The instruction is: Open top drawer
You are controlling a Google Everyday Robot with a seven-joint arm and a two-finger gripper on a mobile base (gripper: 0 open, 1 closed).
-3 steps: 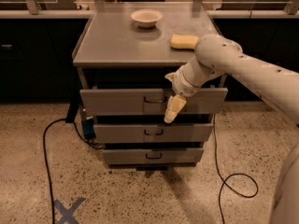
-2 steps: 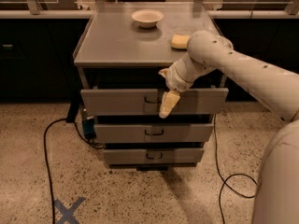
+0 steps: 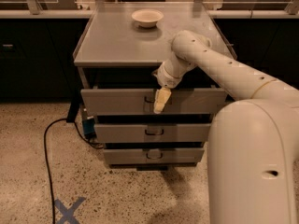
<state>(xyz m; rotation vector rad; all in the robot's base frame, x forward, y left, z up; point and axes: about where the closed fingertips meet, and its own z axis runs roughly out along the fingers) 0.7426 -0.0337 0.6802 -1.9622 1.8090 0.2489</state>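
Nearest the camera, on the right, the robot's pale arm (image 3: 252,153) fills the lower corner; it reaches up and to the left towards a grey metal cabinet (image 3: 117,41). The speckled floor (image 3: 140,195) lies below; a cross of blue tape (image 3: 68,209) is stuck to it at the lower left; a black cable (image 3: 46,148) runs across the floor towards the cabinet's left side.

The cabinet has three drawers stacked one above the other; the bottom drawer (image 3: 126,156) is the narrowest in view; the middle drawer (image 3: 121,132) sits just above it; each has a small dark handle at its centre.

The top drawer (image 3: 117,101) is the widest and tallest of the three; it sits directly under the cabinet's flat top, with a dark gap showing above its upper edge; its front seems to stand a little forward of the two below it. Its handle (image 3: 149,100) is at the centre of the front, partly covered by the gripper.

The gripper (image 3: 162,100) hangs from the wrist and points down; its yellowish tip lies against the front of the top drawer, right at the handle; I cannot tell whether it is open or closed, nor whether it has hold of the handle.

Farther back, a shallow white bowl (image 3: 147,17) stands on the cabinet's top near its rear edge; dark counters (image 3: 28,64) run along the wall behind.
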